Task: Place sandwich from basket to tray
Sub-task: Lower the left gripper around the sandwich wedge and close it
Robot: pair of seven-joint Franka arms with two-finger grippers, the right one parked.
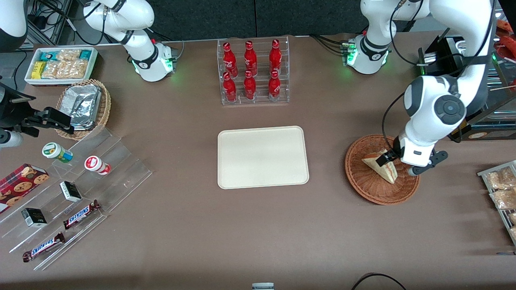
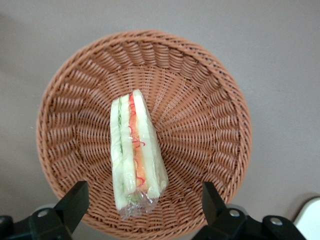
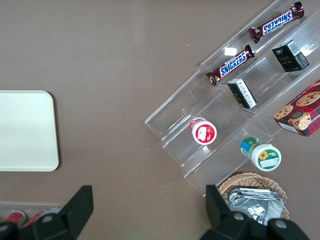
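Two Snickers bars (image 1: pixel 60 231) lie nearest the front camera, on the low steps of a clear acrylic display stand (image 1: pixel 121 177) toward the parked arm's end of the brown table (image 1: pixel 242 233). On the same stand sit small dark boxes (image 1: pixel 70 191), two round lidded cups (image 1: pixel 74 158) and a red box of cookies (image 1: pixel 18 185). Farther from the camera there is a smaller, lighter wicker basket holding foil packs (image 1: pixel 84 108) and a white box of snack packets (image 1: pixel 60 64).

At the table's middle lies the flat cream-coloured rectangular tray (image 1: pixel 263 157) with rounded corners, with nothing on it. Farther from the camera than the tray stands a clear rack of six red cola bottles (image 1: pixel 252 71).

Toward the working arm's end sits the large round reddish-brown wicker basket (image 1: pixel 381 170). Inside it rests the small triangular sandwich (image 2: pixel 136 157) of pale white bread with orange-red and green filling, wrapped in clear film and standing on edge near the basket's centre. The left arm's gripper (image 1: pixel 388 157) hangs directly above the basket, over the sandwich. In the wrist view its two dark fingers (image 2: pixel 75 200) stand spread wide, one on each side of the sandwich and touching neither it nor the wicker; they grasp nothing.
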